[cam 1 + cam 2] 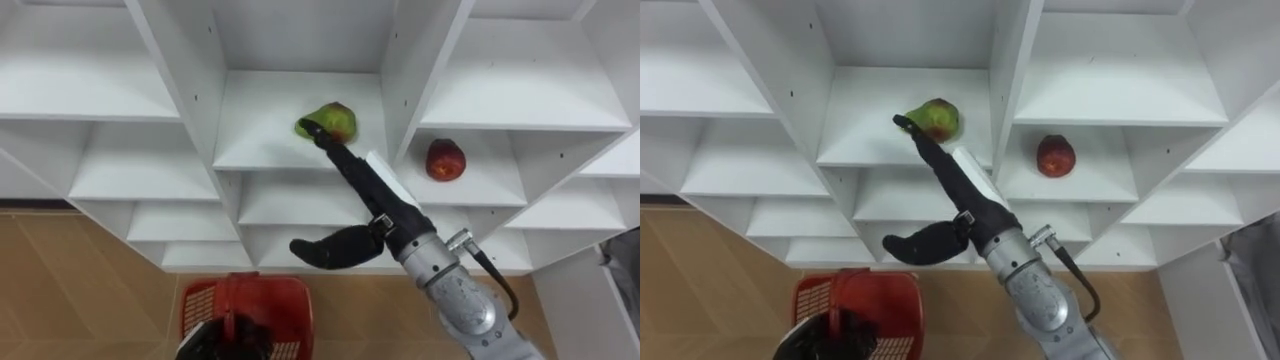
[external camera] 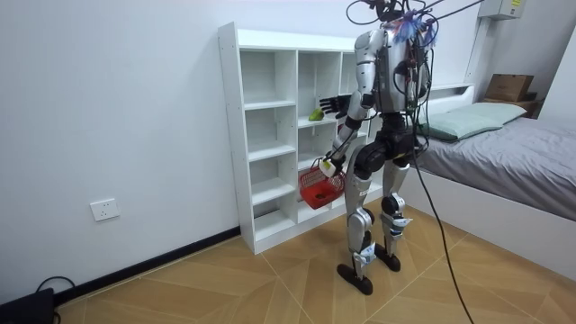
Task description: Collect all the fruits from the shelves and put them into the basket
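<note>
The right hand (image 1: 385, 212) is stretched forward and up into the middle compartment of the white closet (image 1: 190, 60), its fingers (image 1: 340, 155) held straight and close together, the thumb spread out to the left below them. The fingertips are seen at the near left side of a green fruit (image 1: 336, 120) with a reddish patch, touching it or very nearly so. Nothing is clasped by this hand. The green fruit lies on the shelf board of that compartment, towards its right wall. A red fruit (image 1: 446, 160) is seen in the neighbouring compartment to the right, one board lower, resting alone near the front of its shelf and well apart from the hand.

The left hand (image 1: 215, 342) is held low at the bottom edge of the eye views, closed around the handle of a red basket (image 1: 262, 300), which hangs in front of the closet's lower shelves above the wooden floor (image 1: 80, 280).

In the room view the robot is shown standing upright on both feet directly before the closet, with the basket at thigh height and a bed (image 2: 513, 153) behind it at the room view's right
</note>
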### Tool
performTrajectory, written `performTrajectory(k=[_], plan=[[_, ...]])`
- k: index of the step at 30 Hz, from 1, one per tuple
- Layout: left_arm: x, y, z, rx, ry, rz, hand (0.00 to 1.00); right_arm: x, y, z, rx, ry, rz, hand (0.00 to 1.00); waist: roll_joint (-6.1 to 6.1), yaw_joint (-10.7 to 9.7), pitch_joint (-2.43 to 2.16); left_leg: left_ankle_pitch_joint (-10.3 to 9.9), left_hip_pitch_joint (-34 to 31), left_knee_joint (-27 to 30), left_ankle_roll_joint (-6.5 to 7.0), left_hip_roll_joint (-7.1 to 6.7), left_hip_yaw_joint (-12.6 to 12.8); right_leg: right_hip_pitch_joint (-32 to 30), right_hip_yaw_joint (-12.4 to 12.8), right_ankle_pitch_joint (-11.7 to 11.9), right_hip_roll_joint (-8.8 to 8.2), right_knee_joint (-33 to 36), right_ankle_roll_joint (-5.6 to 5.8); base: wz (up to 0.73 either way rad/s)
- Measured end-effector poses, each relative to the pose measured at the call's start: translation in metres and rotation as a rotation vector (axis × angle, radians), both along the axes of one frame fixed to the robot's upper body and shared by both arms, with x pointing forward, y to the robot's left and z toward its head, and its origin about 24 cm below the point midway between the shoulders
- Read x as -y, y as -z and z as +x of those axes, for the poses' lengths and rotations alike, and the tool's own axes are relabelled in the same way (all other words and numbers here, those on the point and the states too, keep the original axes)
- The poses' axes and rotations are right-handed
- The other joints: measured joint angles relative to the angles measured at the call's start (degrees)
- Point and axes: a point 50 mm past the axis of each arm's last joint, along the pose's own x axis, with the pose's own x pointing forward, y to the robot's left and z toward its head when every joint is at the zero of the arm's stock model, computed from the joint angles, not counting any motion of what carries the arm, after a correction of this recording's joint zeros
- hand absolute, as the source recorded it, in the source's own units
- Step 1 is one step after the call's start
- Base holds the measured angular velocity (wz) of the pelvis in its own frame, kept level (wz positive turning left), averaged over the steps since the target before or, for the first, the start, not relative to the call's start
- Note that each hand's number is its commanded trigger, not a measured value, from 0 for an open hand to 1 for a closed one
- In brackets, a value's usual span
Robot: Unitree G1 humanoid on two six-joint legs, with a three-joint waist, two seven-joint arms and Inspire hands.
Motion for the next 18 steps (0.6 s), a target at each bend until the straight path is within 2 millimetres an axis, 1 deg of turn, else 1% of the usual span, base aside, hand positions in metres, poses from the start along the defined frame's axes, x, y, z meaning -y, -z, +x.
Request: performTrajectory(k=[5,7,11,16,18], plan=[[-0.002,0.001,-0.002,-0.011,-0.004,0.006,1.0,0.005,-0.006,0.003,0.051,0.034,-0.032,0.0,-0.02,0.0,0.0,0.0,-0.1,0.0,0.0,0.0,-0.1,0.0,-0.3,0.0,-0.09,-0.1,0.0,0.0],[-0.004,0.002,-0.002,-0.018,-0.013,0.009,1.0,0.006,-0.014,0.004,0.103,0.044,-0.045,0.0,-0.08,0.0,-0.03,0.0,0.0,-0.1,0.0,0.0,-0.1,0.0,-0.4,0.0,-0.09,-0.1,0.0,0.0],[-0.006,0.003,-0.003,-0.025,-0.025,0.011,1.0,0.009,-0.02,0.008,0.166,0.071,-0.086,0.0,-0.3,0.0,-0.04,0.0,0.0,-0.1,0.01,-0.04,-0.2,0.0,-0.6,0.0,-0.19,0.0,0.0,0.0],[-0.008,0.004,-0.003,-0.041,-0.03,0.017,1.0,0.007,-0.025,0.012,0.218,0.076,-0.127,0.0,-1.51,0.0,-0.07,0.0,-0.1,0.1,0.0,-0.06,-0.6,0.2,-1.2,0.0,-0.25,0.0,0.0,0.03],[-0.009,0.004,-0.002,-0.046,-0.021,0.027,1.0,0.007,-0.025,0.012,0.22,0.076,-0.13,0.0,-1.74,0.1,-0.05,0.0,-0.3,0.1,0.0,-0.13,-1.1,0.3,-1.5,0.0,-0.32,0.0,0.0,0.11]])
